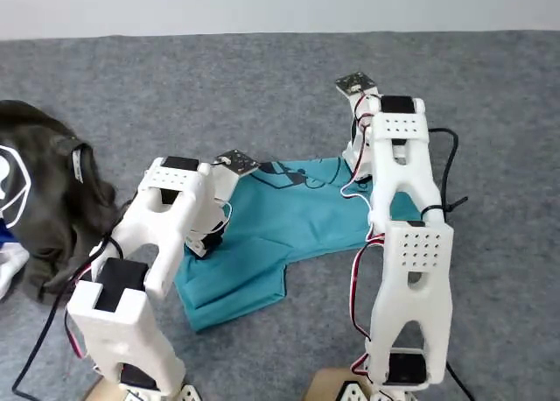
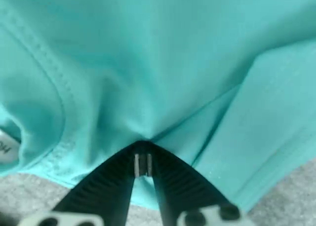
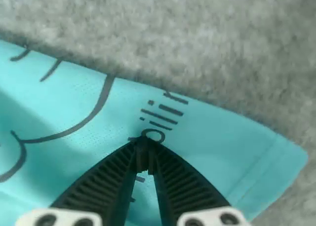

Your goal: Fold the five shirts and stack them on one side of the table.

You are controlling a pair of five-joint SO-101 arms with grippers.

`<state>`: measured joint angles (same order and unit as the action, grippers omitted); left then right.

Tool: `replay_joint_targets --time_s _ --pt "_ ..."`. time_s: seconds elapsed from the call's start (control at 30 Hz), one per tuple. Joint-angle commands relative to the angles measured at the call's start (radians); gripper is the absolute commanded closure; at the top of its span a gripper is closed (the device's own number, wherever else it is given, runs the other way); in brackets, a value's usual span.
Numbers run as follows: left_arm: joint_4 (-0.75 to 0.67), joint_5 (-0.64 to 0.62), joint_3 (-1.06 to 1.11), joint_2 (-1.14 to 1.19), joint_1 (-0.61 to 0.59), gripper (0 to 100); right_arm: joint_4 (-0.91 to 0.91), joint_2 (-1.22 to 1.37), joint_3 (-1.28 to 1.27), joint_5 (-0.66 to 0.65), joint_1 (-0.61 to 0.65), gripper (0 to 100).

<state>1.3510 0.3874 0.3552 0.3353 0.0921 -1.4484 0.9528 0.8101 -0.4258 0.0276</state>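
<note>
Black ribbed fingers of the left gripper (image 2: 143,159) sit closest to its wrist camera, tips pressed together and clamped on a pucker of the teal shirt (image 1: 289,226), beside a curved stitched seam and a white label (image 2: 5,149). Right gripper (image 3: 143,147) likewise has its tips together, pressing on the same shirt at some dark lettering, near a hemmed corner with bare table just past it. In the high view the teal shirt lies mid-table between the two arms, mostly flat, dark line print facing up along its far edge, one flap reaching toward the arm bases. Left arm holds its near-left edge, right arm presses on its far-right part. Well apart at the table's left edge sits a crumpled pile (image 1: 48,186): one dark olive shirt with white print on top, and bits of blue (image 1: 4,233) and white (image 1: 7,270) cloth poking out below; I cannot tell how many garments those are. Count: one teal shirt, one pile, two white arms with red, black and white cables. Table (image 1: 262,86) is covered in grey felt-like fabric. Pale plain wall (image 1: 262,7) runs behind it.
</note>
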Motion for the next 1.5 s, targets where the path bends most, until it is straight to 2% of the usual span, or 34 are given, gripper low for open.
replay_joint_targets --time_s 0.0,0.17,0.37,0.47,0.67,0.77,1.07,1.2,1.33,1.47 --pt "-0.017 0.009 0.001 0.043 -0.020 99 0.087 0.001 0.035 -0.063 -0.050 99.0" --pt "-0.017 0.009 0.001 0.043 -0.018 99 0.189 -0.001 0.048 -0.103 -0.079 99.0" --pt "-0.017 0.009 0.001 0.043 -0.015 99 0.196 0.002 0.127 -0.147 -0.074 99.0" --pt "-0.017 0.009 0.001 0.043 -0.015 99 0.125 -0.005 0.172 -0.146 -0.064 99.0" --pt "-0.017 0.009 0.001 0.043 -0.014 99 -0.143 -0.021 0.353 -0.144 -0.015 99.0" --pt "-0.017 0.009 0.001 0.043 -0.014 99 -0.179 -0.001 0.417 -0.147 -0.028 99.0" --pt "-0.017 0.009 0.001 0.043 -0.014 99 0.104 0.200 0.425 -0.149 -0.097 99.0" --pt "-0.017 0.009 0.001 0.043 -0.014 99 0.160 0.239 0.430 -0.149 -0.101 99.0" --pt "-0.011 0.008 0.001 0.014 -0.015 99 0.042 0.197 0.537 -0.144 -0.077 99.0" --pt "0.021 -0.021 0.001 -0.144 -0.009 99 -0.151 0.162 0.678 -0.144 -0.044 99.0"
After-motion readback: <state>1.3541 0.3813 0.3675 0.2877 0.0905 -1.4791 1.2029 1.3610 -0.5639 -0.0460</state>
